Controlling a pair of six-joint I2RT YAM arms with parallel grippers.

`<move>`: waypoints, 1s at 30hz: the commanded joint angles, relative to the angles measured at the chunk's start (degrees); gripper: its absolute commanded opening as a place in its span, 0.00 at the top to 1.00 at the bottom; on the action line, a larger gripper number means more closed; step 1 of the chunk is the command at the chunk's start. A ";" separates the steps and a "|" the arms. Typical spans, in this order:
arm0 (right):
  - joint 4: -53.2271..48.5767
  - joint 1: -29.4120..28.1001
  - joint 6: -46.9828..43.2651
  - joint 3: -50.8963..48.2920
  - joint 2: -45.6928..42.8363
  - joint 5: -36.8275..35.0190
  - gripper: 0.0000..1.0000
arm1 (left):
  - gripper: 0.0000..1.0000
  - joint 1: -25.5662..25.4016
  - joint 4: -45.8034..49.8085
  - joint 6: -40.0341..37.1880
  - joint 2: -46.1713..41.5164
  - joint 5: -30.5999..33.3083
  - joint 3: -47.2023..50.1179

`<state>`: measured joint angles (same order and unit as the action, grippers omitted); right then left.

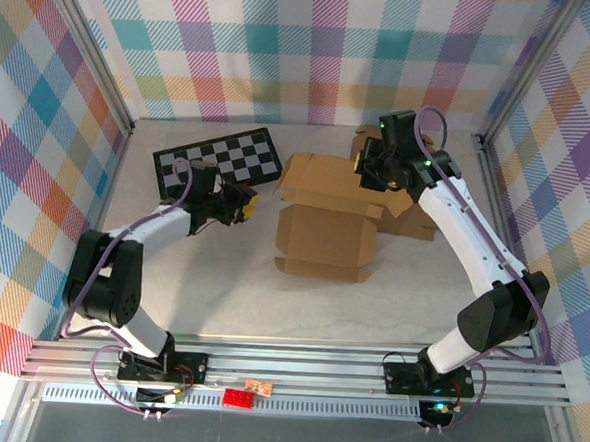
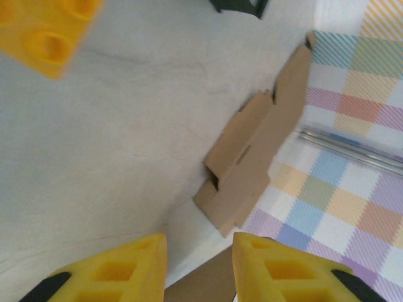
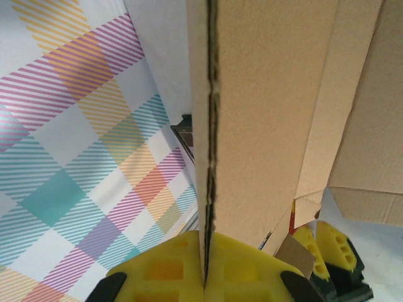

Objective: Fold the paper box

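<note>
Open table (image 1: pixel 230 307) lies close to the arm bases. Further on, the box (image 1: pixel 324 241) sits mid-table with its back flap (image 1: pixel 318 174) up. Just beside the box is the left gripper (image 1: pixel 248 206), jaws a little apart, holding nothing. Past it, the right gripper (image 1: pixel 368 173) pinches the flap's edge tight. At the back lies a checkered board (image 1: pixel 219 158).

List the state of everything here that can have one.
Box, half folded, flaps open.
Right arm, jaws shut on a panel of the box.
Left arm, jaws open, empty, apart from the box.
Spare cardboard, flat, unfolded.
Checkerboard, lying flat.
</note>
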<state>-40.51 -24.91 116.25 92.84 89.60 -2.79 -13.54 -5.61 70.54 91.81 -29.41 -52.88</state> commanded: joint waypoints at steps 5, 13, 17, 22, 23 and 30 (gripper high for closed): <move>2.88 1.36 3.24 -2.22 -1.69 3.63 1.00 | 0.58 -3.03 -26.83 8.91 5.77 -2.85 3.79; 4.65 2.10 4.34 -3.04 -1.73 4.35 1.00 | 0.59 -3.68 -32.85 11.35 9.35 -3.64 4.72; 5.59 2.34 4.62 -3.98 -1.79 4.41 1.00 | 0.59 -4.71 -35.75 12.41 9.88 -3.81 4.81; 7.97 2.91 5.22 -5.36 -1.53 4.63 1.00 | 0.60 -6.55 -36.77 12.04 8.75 -3.46 6.66; 8.39 3.01 5.22 -5.43 -1.37 4.70 1.00 | 0.60 -6.91 -36.71 11.90 8.46 -3.33 7.20; 9.60 3.97 4.96 -5.45 -1.01 4.89 1.00 | 0.62 -7.55 -37.84 12.44 7.92 -2.58 10.17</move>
<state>-33.32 -21.47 118.63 87.46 89.47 1.06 -20.88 -39.66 82.32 100.88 -32.08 -43.51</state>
